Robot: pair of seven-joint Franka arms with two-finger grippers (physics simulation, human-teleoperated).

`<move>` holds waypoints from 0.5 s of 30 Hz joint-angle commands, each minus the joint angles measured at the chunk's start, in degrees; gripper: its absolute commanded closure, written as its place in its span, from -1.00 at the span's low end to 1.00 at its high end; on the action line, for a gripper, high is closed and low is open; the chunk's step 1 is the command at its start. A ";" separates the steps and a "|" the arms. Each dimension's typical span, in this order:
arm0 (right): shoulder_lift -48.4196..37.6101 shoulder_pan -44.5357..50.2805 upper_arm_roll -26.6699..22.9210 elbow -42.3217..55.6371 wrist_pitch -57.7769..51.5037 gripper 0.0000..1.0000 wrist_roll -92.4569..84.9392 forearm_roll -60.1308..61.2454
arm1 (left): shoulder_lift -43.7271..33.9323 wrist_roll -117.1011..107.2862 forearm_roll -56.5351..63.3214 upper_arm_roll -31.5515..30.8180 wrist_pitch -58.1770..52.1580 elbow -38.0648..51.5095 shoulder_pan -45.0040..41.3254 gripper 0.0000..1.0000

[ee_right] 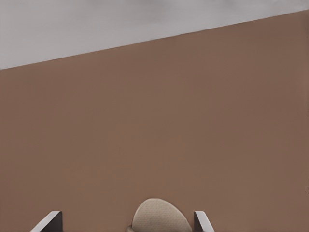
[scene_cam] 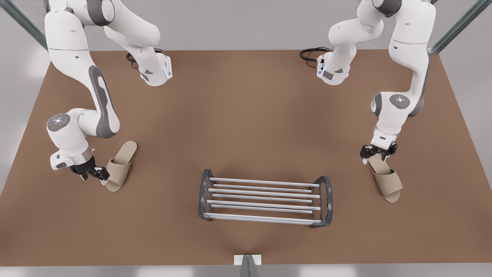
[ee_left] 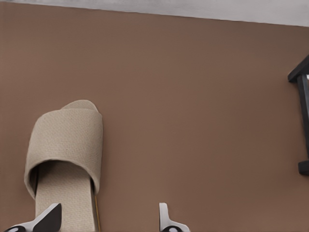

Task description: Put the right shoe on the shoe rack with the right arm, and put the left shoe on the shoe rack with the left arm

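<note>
The shoe rack, silver bars between dark arched ends, stands at the table's front centre; its dark end frame shows in the left wrist view. The left shoe, a beige slipper, lies on the table at the front view's right. My left gripper is open at its heel, and the wrist view shows the slipper by one finger of that gripper. The right shoe lies at the front view's left. My right gripper is open at its toe end, with the rounded tip between its fingers.
The brown table stretches bare between the two slippers and behind the rack. Both arm bases stand at the far edge with black cables. A small grey post sits at the front edge.
</note>
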 commanded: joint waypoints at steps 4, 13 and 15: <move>-1.04 -1.84 0.11 -11.39 34.41 -1.00 0.74 -0.01 | 1.80 -3.06 0.63 1.31 19.55 -0.24 1.05 -0.99; -10.27 -1.66 2.13 -31.00 34.32 -1.00 0.13 -0.01 | 6.99 1.34 0.63 6.94 19.55 -0.16 1.76 -0.99; -10.36 -1.84 2.74 -32.84 34.32 -1.00 0.04 -0.01 | 9.27 1.60 0.63 7.46 19.64 -0.07 1.76 -0.99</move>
